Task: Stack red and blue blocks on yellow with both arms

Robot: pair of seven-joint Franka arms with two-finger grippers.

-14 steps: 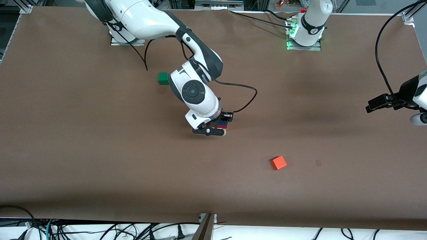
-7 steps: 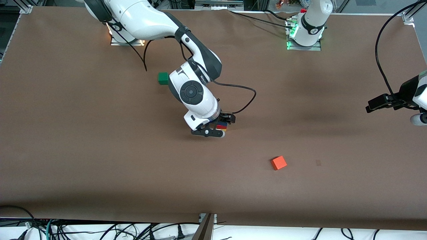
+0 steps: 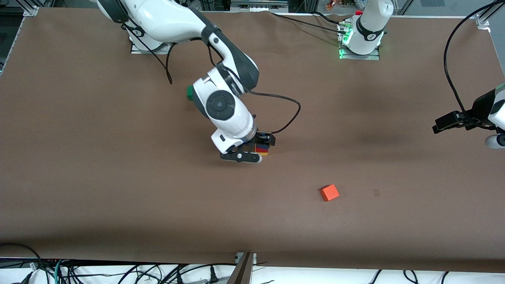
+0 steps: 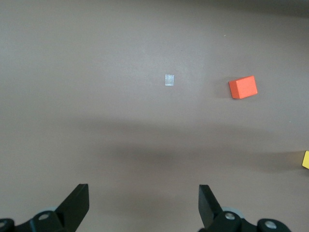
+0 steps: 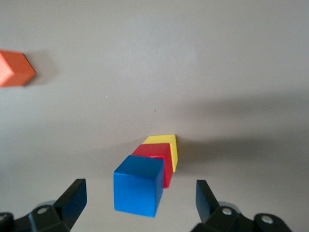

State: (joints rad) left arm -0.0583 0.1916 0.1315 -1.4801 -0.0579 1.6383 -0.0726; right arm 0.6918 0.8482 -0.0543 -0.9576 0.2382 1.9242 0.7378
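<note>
The blue block [image 5: 138, 191] sits on the red block [image 5: 161, 159], which sits on the yellow cube [image 5: 166, 145], as one stack on the table. In the front view the stack shows as blue [image 3: 262, 146], red [image 3: 262, 150] and yellow [image 3: 263, 153]. My right gripper [image 5: 140, 200] is open just over the stack [image 3: 254, 149], its fingers apart from the blue block. My left gripper [image 4: 142, 205] is open and empty, waiting in the air at the left arm's end of the table [image 3: 438, 126].
An orange cube [image 3: 329, 193] lies nearer the front camera than the stack, toward the left arm's end; it also shows in both wrist views [image 4: 243, 87] [image 5: 14, 68]. A green cube [image 3: 189, 93] is mostly hidden by the right arm. A black cable [image 3: 284, 104] trails from the right wrist.
My right gripper has risen off the stack and drifted toward the right arm's end, so more of the stack shows. The left arm has not moved.
</note>
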